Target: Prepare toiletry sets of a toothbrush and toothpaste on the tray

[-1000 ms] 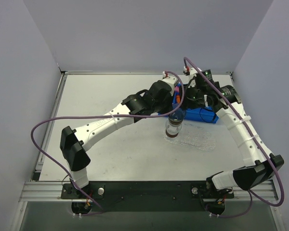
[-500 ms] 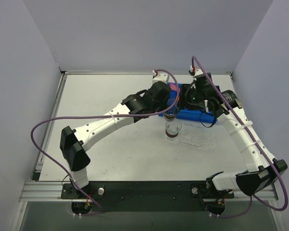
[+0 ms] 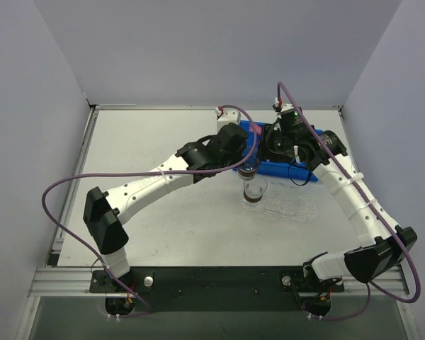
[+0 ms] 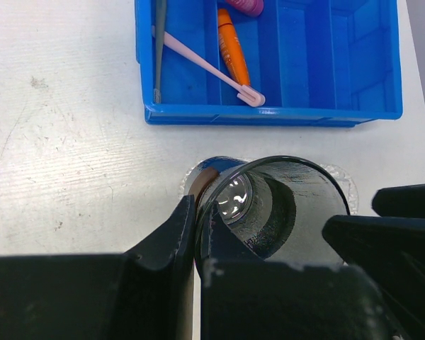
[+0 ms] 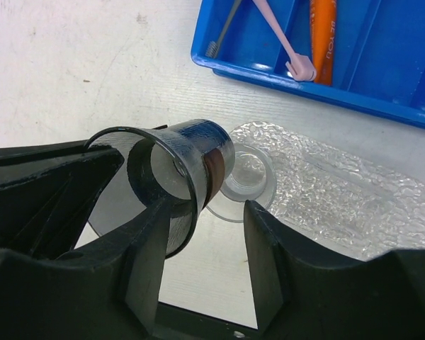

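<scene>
**Over the blue compartmented plastic bin (image 4: 269, 113), right gripper (image 5: 216, 234) swung in**

Its fingers stood apart, holding nothing. The left gripper (image 4: 197, 216) stayed clamped on a clear plastic cup (image 4: 269, 205) by the rim, above the clear bumpy tray (image 5: 340, 198). The pale pink toothbrush (image 4: 205, 67) and the orange (image 4: 232, 49) and magenta (image 4: 246, 6) toothpaste tubes lay unpicked in the bin, so no set was begun. Scuffed white tabletop (image 4: 64, 142); lilac-grey walls (image 3: 212, 49).

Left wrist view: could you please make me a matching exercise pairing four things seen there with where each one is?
1. clear cup
2. pink toothbrush
3. orange tube
4. tray

a. inside one compartment of the blue bin
b. on the table, outside the bin
c. pinched at its rim by the left gripper
d. lying across a bin divider

Pairs: 1-c, 2-d, 3-a, 4-b.
</scene>
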Controlling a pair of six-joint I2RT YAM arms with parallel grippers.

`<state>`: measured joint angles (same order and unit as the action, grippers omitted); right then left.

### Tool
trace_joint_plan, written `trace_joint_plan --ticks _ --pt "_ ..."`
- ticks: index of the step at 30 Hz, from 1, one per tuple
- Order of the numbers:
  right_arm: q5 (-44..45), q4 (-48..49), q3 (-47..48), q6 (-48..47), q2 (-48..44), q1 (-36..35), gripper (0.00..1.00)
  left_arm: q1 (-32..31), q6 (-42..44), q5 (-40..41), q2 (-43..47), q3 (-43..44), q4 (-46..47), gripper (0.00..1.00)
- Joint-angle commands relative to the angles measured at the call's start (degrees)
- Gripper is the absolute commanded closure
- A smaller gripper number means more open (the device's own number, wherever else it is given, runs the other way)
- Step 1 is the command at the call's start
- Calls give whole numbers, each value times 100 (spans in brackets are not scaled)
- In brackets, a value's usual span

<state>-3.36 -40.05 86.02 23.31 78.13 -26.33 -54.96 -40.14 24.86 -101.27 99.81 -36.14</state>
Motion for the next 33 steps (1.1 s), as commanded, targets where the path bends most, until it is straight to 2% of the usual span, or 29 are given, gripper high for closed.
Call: trace_joint_plan --ticks 1,9,12,15,17,18,26,29,30,33 --pt "63 50 29 112 168 -153 59 38 -249 142 521 47 749 100" --pt "247 59 90 51 396 -356 64 38 -249 115 574 -32 845 100" --pt "318 50 134 25 458 -382 73 29 -240 72 565 -49 872 100" --pt "318 6 161 24 537 -391 85 29 -153 -8 574 -76 1029 100" --pt "318 -37 178 24 581 -391 98 29 -100 -69 582 -111 1109 100" --pt "466 -55 187 24 581 -382 100 29 -38 -148 582 -120 1179 100" --pt "546 -38 380 -11 467 -364 100 29 217 -544 653 -295 1592 100" --pt "511 59 424 42 353 -338 100 20 305 -658 749 -479 1873 86" --pt "520 102 416 33 309 -329 100 20 322 -693 784 -541 2057 77" --pt "573 331 267 24 98 -303 100 20 402 -799 942 -795 2408 65"
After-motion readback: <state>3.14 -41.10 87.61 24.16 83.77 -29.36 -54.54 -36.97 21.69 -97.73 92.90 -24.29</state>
